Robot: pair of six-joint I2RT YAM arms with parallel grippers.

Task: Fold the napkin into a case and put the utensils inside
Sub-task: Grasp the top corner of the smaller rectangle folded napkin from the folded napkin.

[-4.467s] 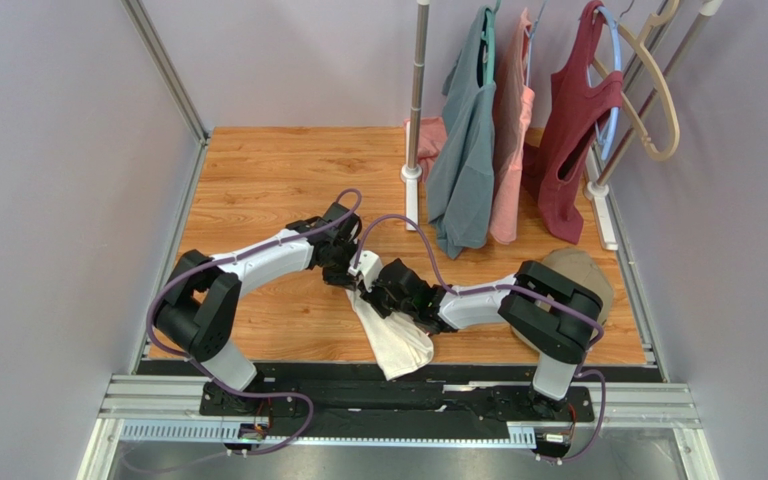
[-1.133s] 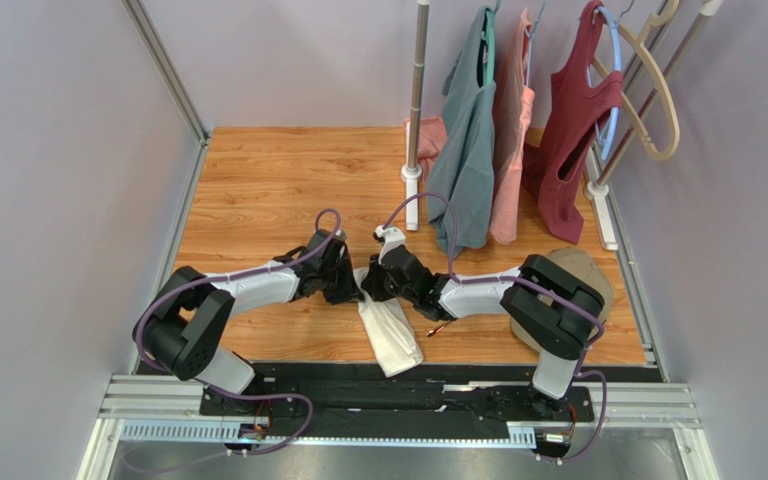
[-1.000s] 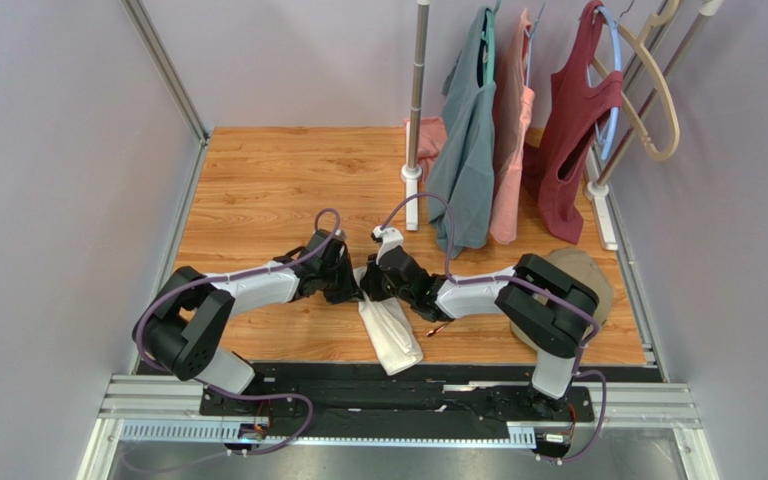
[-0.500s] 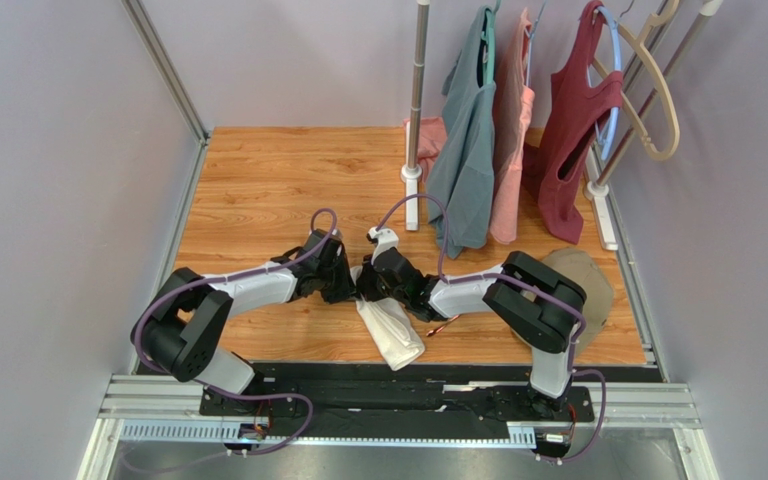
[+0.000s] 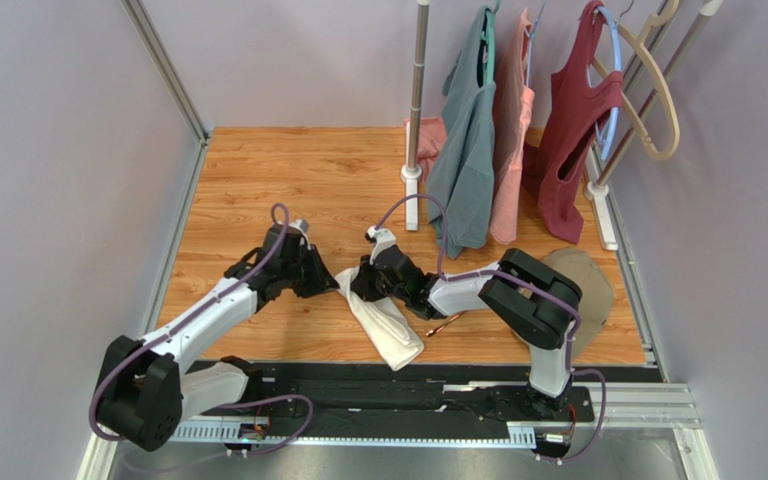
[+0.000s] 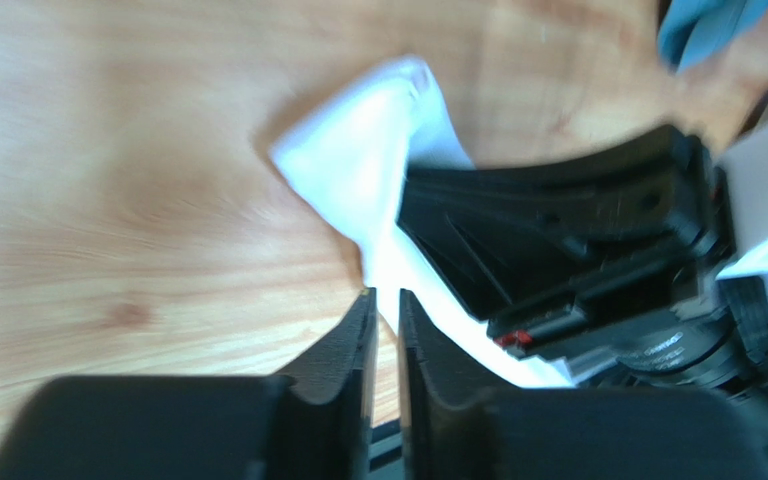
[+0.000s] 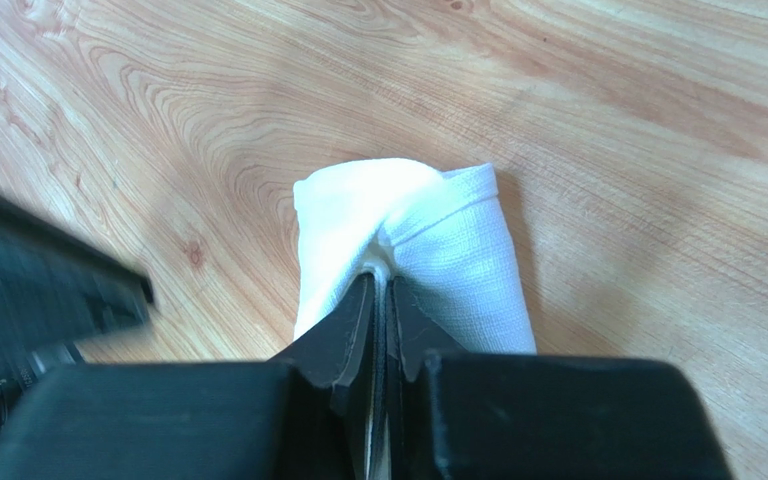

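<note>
Right gripper (image 7: 378, 288) pinches napkin (image 7: 458, 250), left gripper (image 6: 386, 297) barely parted beside it, utensil (image 5: 446, 322) lying nearby.

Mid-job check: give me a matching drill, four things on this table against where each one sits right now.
Things:
1. white cloth napkin
2. slim gold-copper utensil
3. tan cloth cap
4. teal-grey shirt

Places:
A. hanging from the metal rack at the back
B. on the wood just right of the napkin
C. folded into a long strip, mid-front of the wooden table
D. at the right edge, partly hidden by the right arm

Pairs: 1-C, 2-B, 3-D, 4-A
</note>
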